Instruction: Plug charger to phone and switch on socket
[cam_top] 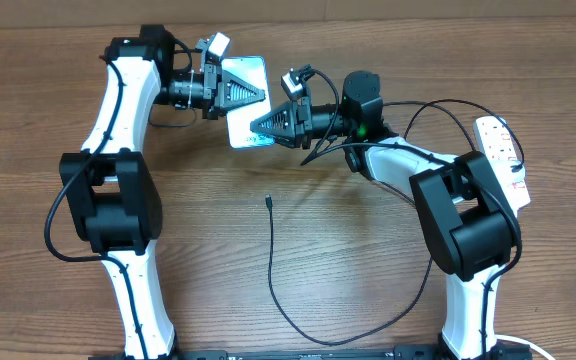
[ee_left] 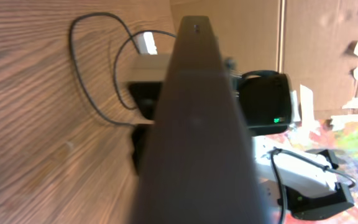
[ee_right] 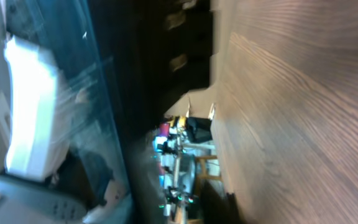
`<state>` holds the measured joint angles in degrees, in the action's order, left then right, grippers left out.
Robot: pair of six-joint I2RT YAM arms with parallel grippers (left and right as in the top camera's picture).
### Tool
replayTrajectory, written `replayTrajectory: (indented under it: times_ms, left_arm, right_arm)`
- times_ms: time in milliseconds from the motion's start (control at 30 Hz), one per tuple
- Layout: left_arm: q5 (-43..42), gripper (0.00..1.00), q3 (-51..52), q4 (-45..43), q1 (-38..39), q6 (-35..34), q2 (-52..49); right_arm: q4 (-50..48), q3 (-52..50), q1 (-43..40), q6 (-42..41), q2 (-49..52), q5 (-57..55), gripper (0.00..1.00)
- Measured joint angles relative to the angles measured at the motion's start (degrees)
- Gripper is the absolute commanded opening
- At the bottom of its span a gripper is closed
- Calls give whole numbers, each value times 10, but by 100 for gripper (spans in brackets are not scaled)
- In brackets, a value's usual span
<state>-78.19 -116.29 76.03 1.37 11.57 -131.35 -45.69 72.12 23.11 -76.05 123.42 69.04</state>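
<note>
The left tool (cam_top: 263,94) clamps the phone (cam_top: 240,130) at upper centre, likely to steady it for plugging. The right tool (cam_top: 256,125) touches it, grip unclear. The charger (cam_top: 268,200) lies on the worktop (cam_top: 368,270), the socket (cam_top: 500,150) far right.

The left arm (cam_top: 118,200) is stretched forward and bent at the elbow, and its wrist is turned inward so that the left gripper (cam_top: 260,95) is pointed to the right. Its jaws are closed on the phone (cam_top: 253,70) (seen edge-on from the left wrist). The right arm (cam_top: 468,215) is folded likewise, with the right gripper (cam_top: 258,125) aimed left, just beside the other. How its jaws stand cannot be told.
</note>
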Motion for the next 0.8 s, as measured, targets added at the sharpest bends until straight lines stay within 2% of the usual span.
replayTrajectory:
  times_ms: [67,100,300,433,633,733,800]
  left_arm:
    - [0,4,0,0,13,0,0]
    - [4,4,0,0,20,0,0]
    - [79,4,-1,0,31,-28,0]
    - [134,4,-1,3,26,-43,0]
    - [179,4,-1,20,6,-54,0]
    - [194,4,-1,37,-9,-59,0]
    - [201,4,-1,54,-18,-64,0]
  right_arm:
    - [6,0,4,-1,2,-6,74]
    - [12,0,6,2,3,-9,80]
    - [63,-1,6,41,6,-4,95]
    - [85,-1,2,64,10,2,100]
    - [106,-1,-29,98,10,36,100]
    - [168,0,-43,127,10,43,100]
    - [254,0,-51,162,10,37,100]
